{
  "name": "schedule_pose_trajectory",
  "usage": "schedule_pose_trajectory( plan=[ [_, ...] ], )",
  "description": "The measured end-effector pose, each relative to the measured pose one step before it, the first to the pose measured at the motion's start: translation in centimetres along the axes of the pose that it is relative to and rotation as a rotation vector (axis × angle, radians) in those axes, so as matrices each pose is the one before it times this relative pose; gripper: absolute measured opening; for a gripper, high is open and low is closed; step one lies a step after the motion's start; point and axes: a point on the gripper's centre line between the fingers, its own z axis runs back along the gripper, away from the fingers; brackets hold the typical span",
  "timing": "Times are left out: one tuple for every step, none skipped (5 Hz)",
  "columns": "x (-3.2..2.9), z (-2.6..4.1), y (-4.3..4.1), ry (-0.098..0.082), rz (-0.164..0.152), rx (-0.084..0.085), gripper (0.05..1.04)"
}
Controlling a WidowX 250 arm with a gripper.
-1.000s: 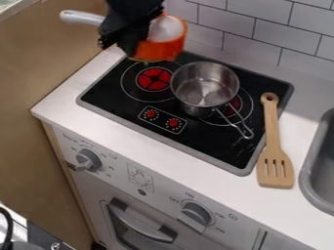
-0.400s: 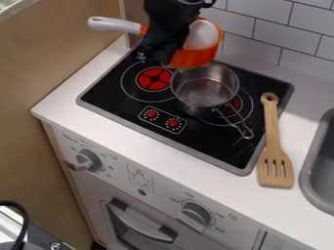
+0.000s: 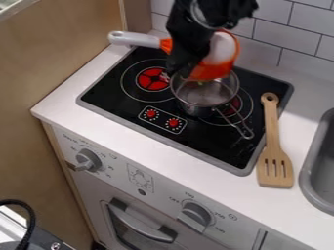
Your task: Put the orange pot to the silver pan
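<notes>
The gripper pinches the orange pot right at the rim of the silver pan, likely to put it inside.

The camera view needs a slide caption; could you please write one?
Held by the gripper, the orange pot partly hides the silver pan on the stove.

Pan on stovetop, spatula right, sink farther right, tiles behind.
</notes>
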Motion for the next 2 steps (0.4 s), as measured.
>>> schedule_pose_trajectory(
  plan=[
    [-1.033, -0.899, 0.145, -0.022, 0.0062, -0.0157, 0.057],
    [-0.262, -0.497, 0.527, -0.0145, 0.0006, -0.0175, 0.057]
  ],
)
